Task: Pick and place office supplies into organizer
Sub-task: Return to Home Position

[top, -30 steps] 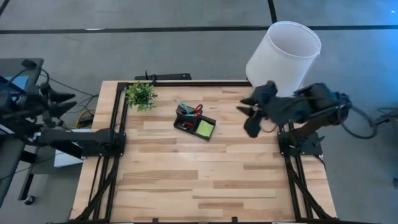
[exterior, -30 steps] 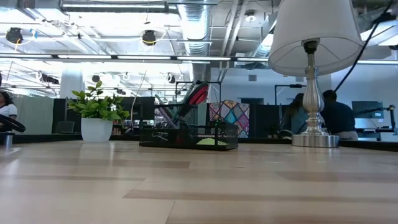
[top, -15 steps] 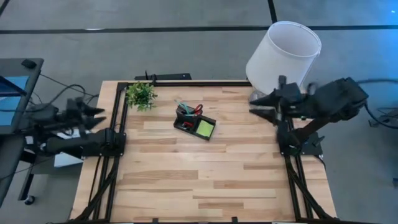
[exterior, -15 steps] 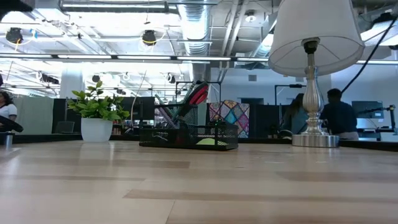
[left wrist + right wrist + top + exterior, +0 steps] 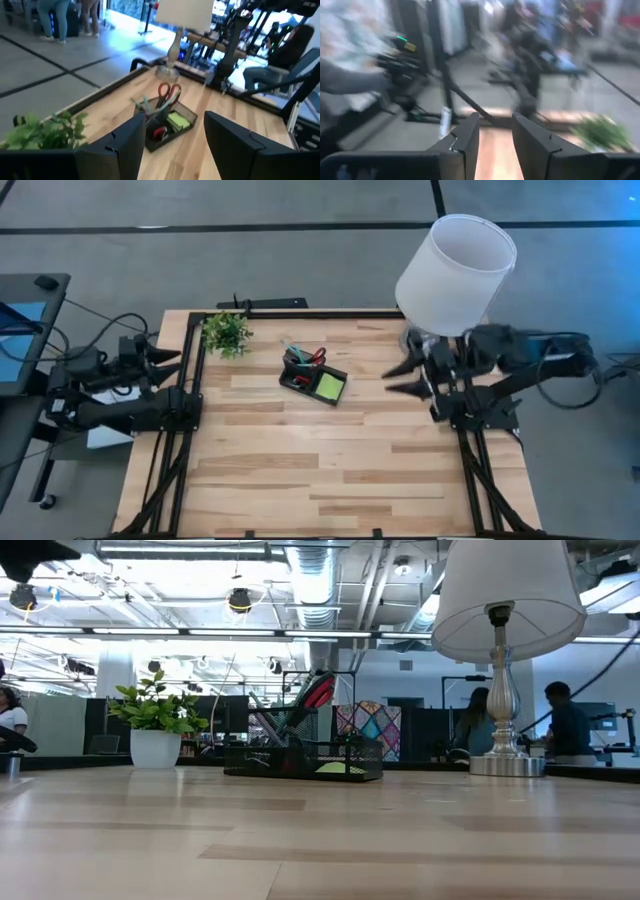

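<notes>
Table: a light wooden top (image 5: 330, 470) seen from above, with a dark robot arm at each side.
Organizer: a small black tray (image 5: 296, 389) stands on the far middle of the table, between the plant and the lamp, well apart from both grippers.
Supplies: red-handled scissors (image 5: 316, 357) and thin pens (image 5: 292, 350) stand in the taller compartment. A lime-green sticky-note pad (image 5: 329, 386) lies in the low flat section.
Left gripper (image 5: 172, 358): just outside the table's left edge, near the plant corner, fingers about half open.
Right gripper (image 5: 392, 380): above the table's right side, near the lamp base, pointing toward the organizer, fingers apart.
Plant (image 5: 226, 332): small, green, in a white pot at the far left corner.
Lamp (image 5: 455, 272): white shade, at the far right corner.
Background: people (image 5: 565, 720) in the room beyond the table.
</notes>
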Controlling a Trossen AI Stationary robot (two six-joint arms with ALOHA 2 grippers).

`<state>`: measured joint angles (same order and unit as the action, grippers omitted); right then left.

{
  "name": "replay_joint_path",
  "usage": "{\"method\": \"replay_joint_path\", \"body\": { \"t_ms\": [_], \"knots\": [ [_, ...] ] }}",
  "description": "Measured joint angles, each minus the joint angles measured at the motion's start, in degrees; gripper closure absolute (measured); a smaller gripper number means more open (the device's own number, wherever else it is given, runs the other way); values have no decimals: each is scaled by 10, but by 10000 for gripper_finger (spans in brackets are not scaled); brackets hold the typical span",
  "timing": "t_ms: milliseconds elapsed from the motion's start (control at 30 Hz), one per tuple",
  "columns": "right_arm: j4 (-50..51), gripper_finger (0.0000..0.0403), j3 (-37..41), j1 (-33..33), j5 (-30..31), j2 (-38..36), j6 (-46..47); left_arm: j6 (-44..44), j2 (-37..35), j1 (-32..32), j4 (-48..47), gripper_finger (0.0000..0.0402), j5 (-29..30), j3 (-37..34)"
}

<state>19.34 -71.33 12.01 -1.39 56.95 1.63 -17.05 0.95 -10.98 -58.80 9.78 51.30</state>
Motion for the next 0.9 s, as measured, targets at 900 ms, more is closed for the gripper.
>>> {"method": "replay_joint_path", "body": {
  "t_ms": [900],
  "knots": [
    [-583, 294, 653, -84, -32, -328, 164, 34, 0, 0, 143, 205, 18, -13]
  ]
}}
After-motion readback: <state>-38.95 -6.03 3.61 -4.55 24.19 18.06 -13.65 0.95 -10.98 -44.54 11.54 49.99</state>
